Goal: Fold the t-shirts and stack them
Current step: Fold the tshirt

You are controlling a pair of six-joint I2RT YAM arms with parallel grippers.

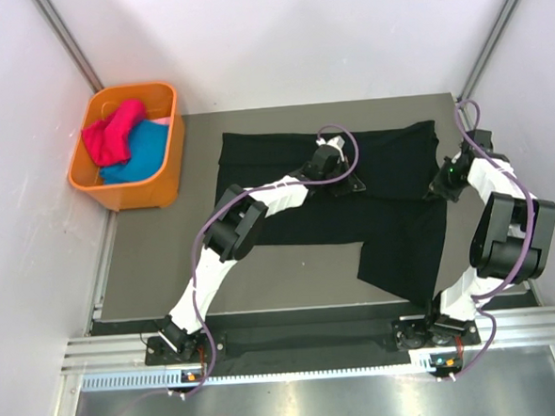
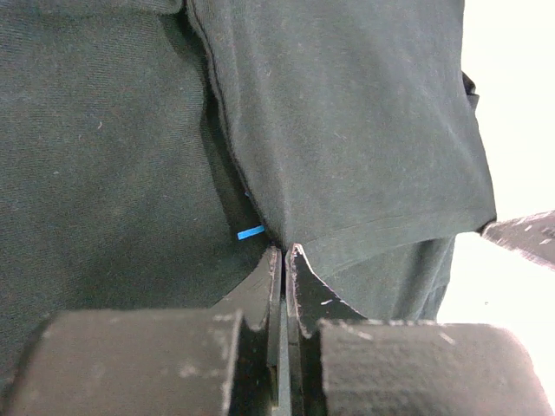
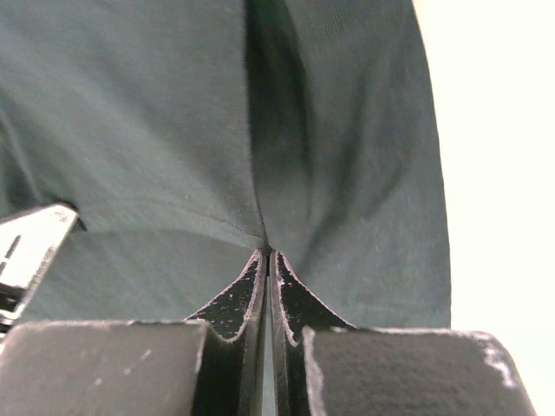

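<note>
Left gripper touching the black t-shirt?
Touching. The left wrist view shows the left gripper shut, and the hem of the black t-shirt puckers straight into its closed fingertips with no gap.

Left arm (image 1: 258,202) reaches far forward and to the middle, elbow bent, wrist tipped down. Left gripper (image 2: 284,251): jaws pressed tight together, pinching edge of black t-shirt (image 2: 347,130). Right arm (image 1: 505,227) folded up close to own side. Right gripper (image 3: 265,254): jaws pressed tight, pinching same shirt.
</note>
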